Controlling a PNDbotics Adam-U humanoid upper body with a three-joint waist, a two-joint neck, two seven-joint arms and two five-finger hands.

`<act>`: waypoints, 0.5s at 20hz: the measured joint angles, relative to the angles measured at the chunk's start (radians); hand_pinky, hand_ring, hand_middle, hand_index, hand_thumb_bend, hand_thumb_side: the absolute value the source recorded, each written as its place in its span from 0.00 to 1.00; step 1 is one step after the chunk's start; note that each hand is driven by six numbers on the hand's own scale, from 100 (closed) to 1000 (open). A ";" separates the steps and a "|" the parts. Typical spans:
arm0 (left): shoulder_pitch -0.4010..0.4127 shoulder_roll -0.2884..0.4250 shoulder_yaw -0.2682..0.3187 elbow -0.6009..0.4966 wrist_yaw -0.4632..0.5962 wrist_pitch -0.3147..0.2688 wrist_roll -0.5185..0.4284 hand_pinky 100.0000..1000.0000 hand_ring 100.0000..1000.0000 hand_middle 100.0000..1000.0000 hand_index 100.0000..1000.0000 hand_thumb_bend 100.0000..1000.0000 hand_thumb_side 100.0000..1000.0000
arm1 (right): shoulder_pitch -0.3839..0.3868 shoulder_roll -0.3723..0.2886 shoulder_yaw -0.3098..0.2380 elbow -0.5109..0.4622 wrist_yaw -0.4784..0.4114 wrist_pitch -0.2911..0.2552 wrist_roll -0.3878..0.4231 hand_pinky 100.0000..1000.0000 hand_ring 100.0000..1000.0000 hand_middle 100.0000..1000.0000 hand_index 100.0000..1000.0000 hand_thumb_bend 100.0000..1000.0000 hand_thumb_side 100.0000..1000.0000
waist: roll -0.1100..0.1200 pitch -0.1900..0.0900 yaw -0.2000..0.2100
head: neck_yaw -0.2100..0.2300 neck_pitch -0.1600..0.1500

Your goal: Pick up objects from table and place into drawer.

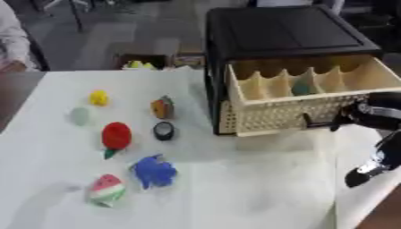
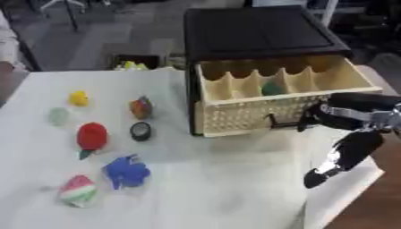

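Note:
A black cabinet stands at the back right with its cream drawer pulled out. A teal object lies in one of the drawer's compartments. On the white table, from back to front, lie a yellow piece, a pale green piece, an orange piece, a black round piece, a red strawberry, a blue piece and a watermelon slice. My right hand is open at the drawer's front right, next to its handle, one finger hanging down. Its other finger is hooked on the handle.
A person's sleeve shows at the far left edge. A dark box with yellow things stands behind the table. The table's right edge runs close under my right hand.

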 measured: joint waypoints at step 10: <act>0.000 0.002 0.000 0.000 0.000 0.002 0.002 0.52 0.60 0.60 0.74 0.00 0.82 | 0.000 -0.005 0.000 -0.018 -0.014 0.000 0.003 0.00 0.00 0.00 0.71 1.00 0.59 | -0.004 -0.004 -0.001 | 0.000 0.000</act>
